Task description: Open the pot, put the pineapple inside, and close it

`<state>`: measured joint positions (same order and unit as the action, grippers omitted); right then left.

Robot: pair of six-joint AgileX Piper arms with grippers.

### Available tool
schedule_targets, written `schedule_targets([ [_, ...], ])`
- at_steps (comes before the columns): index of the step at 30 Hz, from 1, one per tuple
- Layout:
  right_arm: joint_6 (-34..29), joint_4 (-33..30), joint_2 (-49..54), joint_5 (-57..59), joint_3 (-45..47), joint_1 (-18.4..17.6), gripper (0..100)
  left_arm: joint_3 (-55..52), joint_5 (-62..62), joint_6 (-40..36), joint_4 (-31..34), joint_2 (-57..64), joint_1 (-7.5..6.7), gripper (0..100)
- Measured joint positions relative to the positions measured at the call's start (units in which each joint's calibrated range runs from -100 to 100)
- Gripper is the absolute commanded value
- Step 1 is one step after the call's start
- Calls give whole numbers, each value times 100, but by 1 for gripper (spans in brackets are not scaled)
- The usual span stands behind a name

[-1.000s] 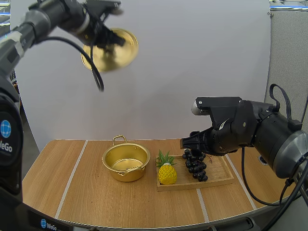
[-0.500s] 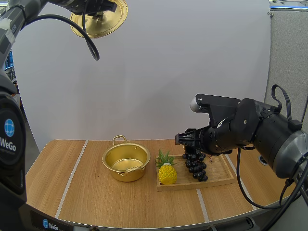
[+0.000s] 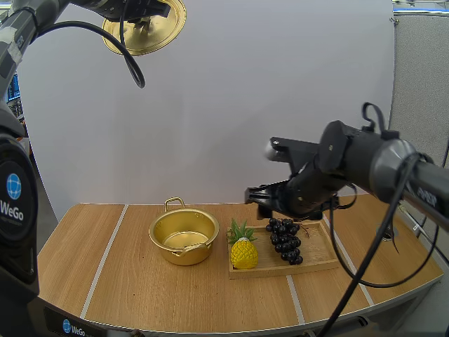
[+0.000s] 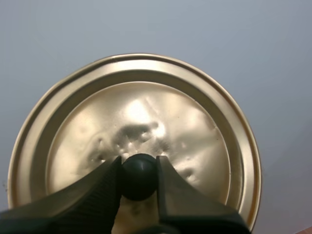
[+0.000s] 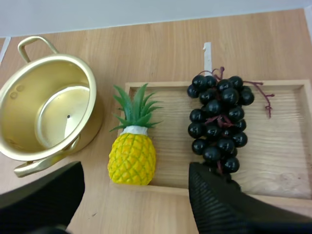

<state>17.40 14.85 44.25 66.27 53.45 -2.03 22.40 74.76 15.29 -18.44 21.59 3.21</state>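
lid (image 3: 145,27) lifted higher in left tool (image 4: 139,171), right tool (image 3: 257,197) moved left, toward pineapple (image 3: 243,253)

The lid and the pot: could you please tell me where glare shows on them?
Left wrist view: a bright glare patch on the lid near the knob that the left hand pinches. Right wrist view: the floor of the pot reflects as a pale disc, its wall evenly lit.

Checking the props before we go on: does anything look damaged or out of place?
The lid, held by its knob in the left tool, looks dented near the knob. The pineapple is on the tray, by the edge nearest the pot. Nothing is spilled.
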Motion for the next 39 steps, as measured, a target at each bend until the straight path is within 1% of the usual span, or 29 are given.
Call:
schedule_targets([
  [4, -228, -49, -224, -58, -21, -254, 100, 0, 0, 0, 0, 0, 0, 0],
  [6, -491, -269, -358, -287, -38, -496, 100, 0, 0, 0, 0, 0, 0, 0],
  [8, -1193, -909, -552, -551, -38, -867, 100, 0, 0, 0, 0, 0, 0, 0],
  [9, -1626, -1424, -677, -607, -38, -1061, 100, 0, 0, 0, 0, 0, 0, 0],
  [10, -1905, -1660, -770, -617, -38, -1181, 100, 0, 0, 0, 0, 0, 0, 0],
  [12, -2295, -2177, -914, -656, -38, -1321, 100, 0, 0, 0, 0, 0, 0, 0],
  [13, -2336, -2177, -914, -656, -38, -1337, 100, 0, 0, 0, 0, 0, 0, 0],
  [16, -2963, -2818, -1224, -683, -55, -1503, 100, 0, 0, 0, 0, 0, 0, 0],
  [19, -3219, -2946, -1501, -666, -175, -1518, 100, 0, 0, 0, 0, 0, 0, 0],
  [27, -3752, -3014, -2090, -594, -636, -1518, 100, 0, 0, 0, 0, 0, 0, 0],
  [32, -3911, -3025, -2390, -577, -668, -1509, 100, 0, 0, 0, 0, 0, 0, 0],
  [39, -4041, -3025, -2832, -577, -668, -1306, 100, 0, 0, -2, 0, 0, 0, 0],
])
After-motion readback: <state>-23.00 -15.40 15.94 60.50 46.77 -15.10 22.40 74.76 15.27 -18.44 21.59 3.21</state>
